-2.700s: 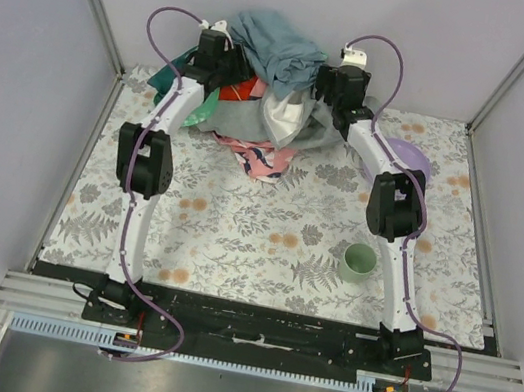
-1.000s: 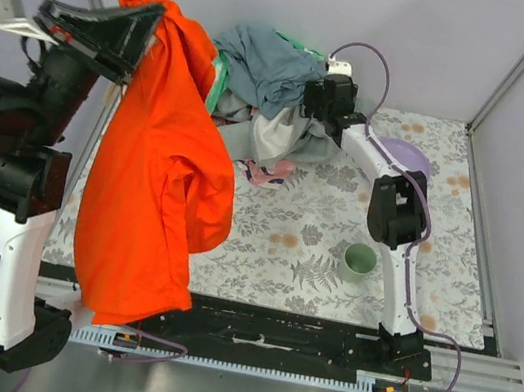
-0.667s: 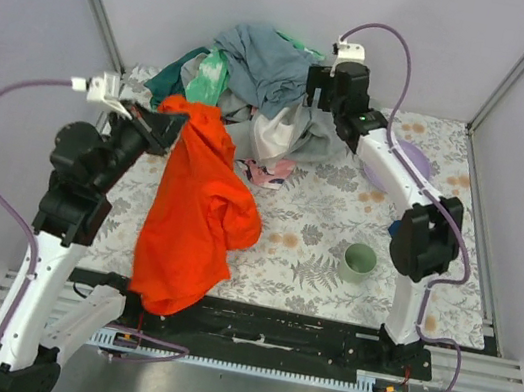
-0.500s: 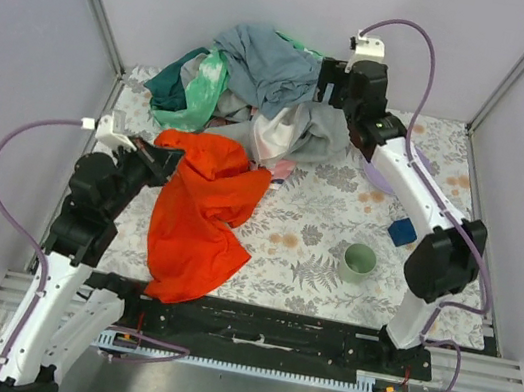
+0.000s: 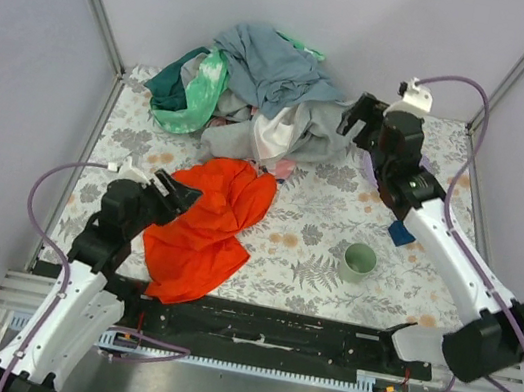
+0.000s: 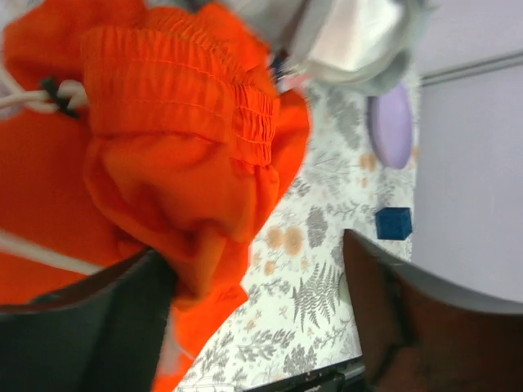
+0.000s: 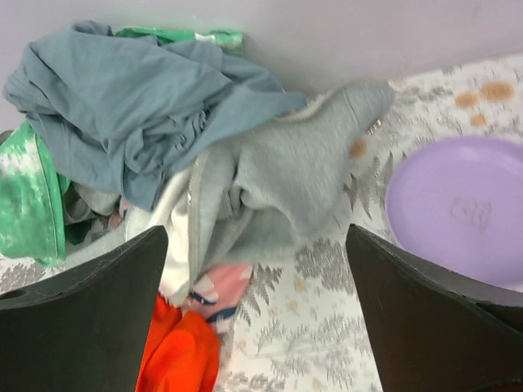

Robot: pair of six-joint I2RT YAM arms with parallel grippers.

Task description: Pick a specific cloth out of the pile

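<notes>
Now plain orange-red cloth (image 5: 205, 222) crumpled, gathered waistband (image 6: 180, 82) showing; left, right jaws wide apart.

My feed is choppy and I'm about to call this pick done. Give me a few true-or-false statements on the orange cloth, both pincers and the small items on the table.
1. The orange cloth lies on the table, on the near side of the pile, not on top of it. True.
2. The right pincer is shut on a grey garment. False: its jaws stand wide apart and hold nothing.
3. The green cup stands upright. True.
4. The blue cube sits inside the cup. False: it is on the table beside the right arm, apart from the cup.
5. The left pincer has its jaws wide apart, at the edge of the orange cloth. True.
</notes>
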